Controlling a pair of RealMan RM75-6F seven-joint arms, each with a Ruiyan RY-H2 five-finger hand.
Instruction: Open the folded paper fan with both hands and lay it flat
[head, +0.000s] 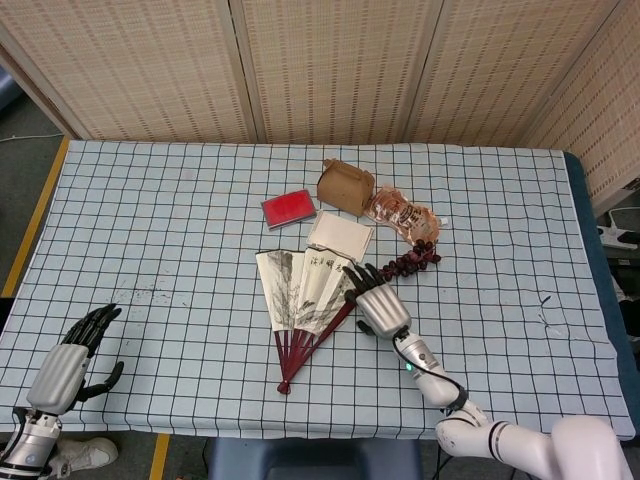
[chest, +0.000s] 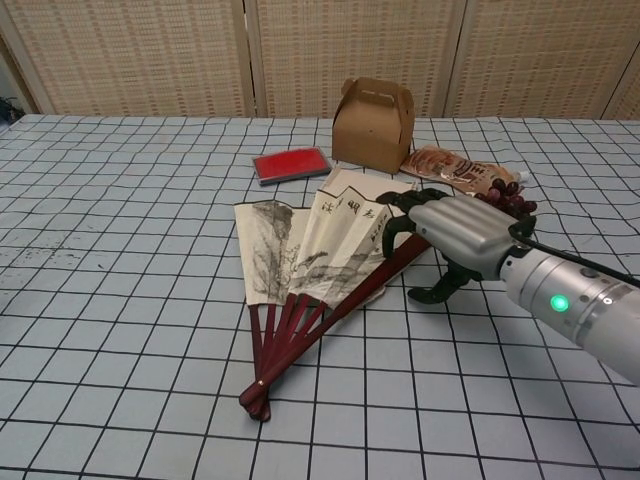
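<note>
The paper fan (head: 305, 285) lies partly spread on the checked cloth, its dark red sticks meeting at a pivot toward the front edge. In the chest view the fan (chest: 325, 250) shows ink painting and writing on its leaves. My right hand (head: 378, 305) hovers at the fan's right guard stick, fingers spread and reaching over the paper edge, holding nothing. The chest view has the right hand (chest: 450, 235) with its fingertips curved down over the fan's right corner and the thumb out to the side. My left hand (head: 68, 362) stays at the table's front left corner, fingers apart and empty.
Behind the fan lie a white card (head: 340, 236), a red pad (head: 288, 208), a brown paper box (head: 345, 186), a snack packet (head: 400, 214) and a bunch of dark grapes (head: 412, 260) just right of my right hand. The table's front edge runs near the fan's pivot.
</note>
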